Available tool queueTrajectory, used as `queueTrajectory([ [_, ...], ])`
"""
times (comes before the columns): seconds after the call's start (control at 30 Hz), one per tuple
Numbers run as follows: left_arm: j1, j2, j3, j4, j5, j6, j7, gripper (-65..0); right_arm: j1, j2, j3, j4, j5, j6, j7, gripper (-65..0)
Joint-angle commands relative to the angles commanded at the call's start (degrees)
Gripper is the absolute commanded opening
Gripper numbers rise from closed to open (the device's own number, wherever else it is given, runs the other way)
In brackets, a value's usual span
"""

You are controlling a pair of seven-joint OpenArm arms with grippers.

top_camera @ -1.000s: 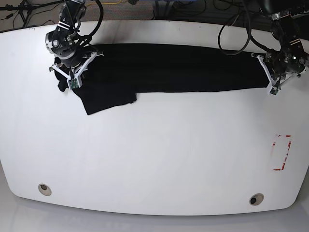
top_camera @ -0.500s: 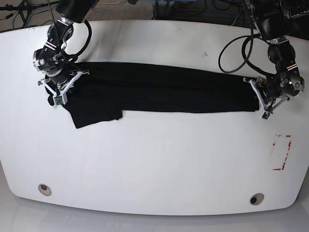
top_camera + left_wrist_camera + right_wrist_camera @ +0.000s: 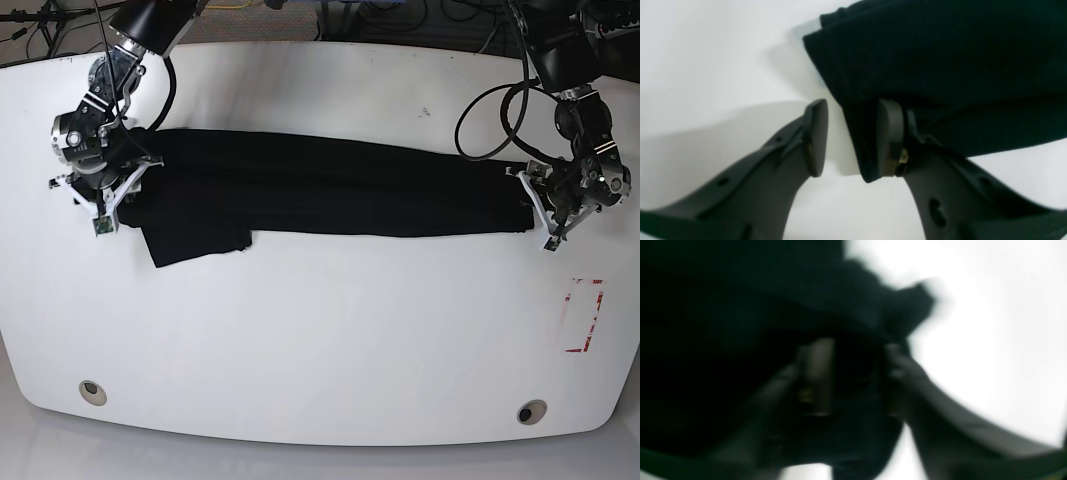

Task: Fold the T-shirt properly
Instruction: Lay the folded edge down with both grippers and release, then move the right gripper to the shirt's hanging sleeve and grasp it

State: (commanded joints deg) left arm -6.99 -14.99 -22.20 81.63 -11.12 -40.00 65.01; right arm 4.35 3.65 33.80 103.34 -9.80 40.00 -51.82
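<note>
There is one black shirt [image 3: 330,190], one white worktop [image 3: 320,330] with two round holes [image 3: 92,391] near its front edge and one red mark [image 3: 585,315], and two robot arms [image 3: 575,110], each with one set of jaws.

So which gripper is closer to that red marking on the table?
Left. The left gripper sits at the T-shirt's end just above the red marking; the right gripper is at the far end.

Black T-shirt [image 3: 330,190] — white table [image 3: 320,330]
</note>
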Motion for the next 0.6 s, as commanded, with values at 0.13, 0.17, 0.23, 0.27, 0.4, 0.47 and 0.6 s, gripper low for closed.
queueTrajectory([
  [0.13, 0.1, 0.0, 0.0, 0.0, 0.0, 0.0, -0.1, -42.1, 3.0, 0.1, -1.9, -2.0, -0.1, 0.00, 0.0, -16.5],
  [0.17, 0.1, 0.0, 0.0, 0.0, 0.0, 0.0, -0.2, -42.1, 4.2, 0.1, -2.5, -3.3, -0.2, 0.00, 0.0, -14.1],
  [0.23, 0.3, 0.0, 0.0, 0.0, 0.0, 0.0, -0.2, -42.1, 6.2, 0.1, -3.3, -6.2, -0.3, 0.00, 0.0, -11.3],
  [0.27, 0.3, 0.0, 0.0, 0.0, 0.0, 0.0, -0.2, -42.1, 7.0, 0.1, -3.4, -7.7, -0.3, 0.00, 0.2, -10.5],
  [0.4, 0.4, 0.0, 0.0, 0.0, 0.0, 0.0, -0.3, -42.1, 10.7, 0.9, -3.3, -15.5, -0.4, 0.00, 3.2, -10.5],
  [0.47, 0.4, 0.0, 0.0, 0.0, 0.0, 0.0, -0.3, -42.1, 12.3, 2.0, -3.3, -20.5, -0.4, 0.00, 6.1, -10.5],
  [0.6, 0.4, 0.0, 0.0, 0.0, 0.0, 0.0, -0.3, -42.1, 14.9, 4.1, -3.3, -30.2, -0.4, 0.00, 11.5, -10.5],
])
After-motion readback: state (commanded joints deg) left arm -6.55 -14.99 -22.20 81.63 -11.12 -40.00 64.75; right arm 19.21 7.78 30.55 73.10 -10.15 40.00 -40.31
